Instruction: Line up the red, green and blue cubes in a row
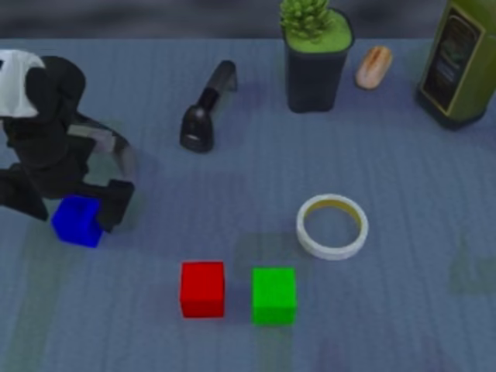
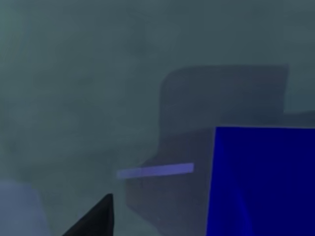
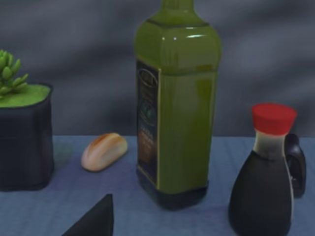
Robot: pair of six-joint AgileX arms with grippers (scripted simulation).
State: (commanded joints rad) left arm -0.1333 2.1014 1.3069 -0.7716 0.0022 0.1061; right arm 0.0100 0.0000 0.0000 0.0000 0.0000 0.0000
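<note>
You see a blue-grey textured tabletop point(image 1: 403, 155) against a dark blurred backdrop. Landmark: white tape ring point(image 1: 332, 225). Green cube point(image 1: 273, 294) sits just below-left of the ring; red cube point(image 1: 202, 288) lies beside it, farther left, a small gap between. Blue cube point(image 1: 77, 221) rests far left of the ring, at the left gripper point(image 1: 85, 208); whether its fingers clamp it, you cannot tell. The right gripper is out of the top view.

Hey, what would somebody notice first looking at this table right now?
Probably the left gripper at the table's left side, right at the blue cube. Next, the red cube and green cube side by side near the front edge, with a white tape ring just behind them.
</note>
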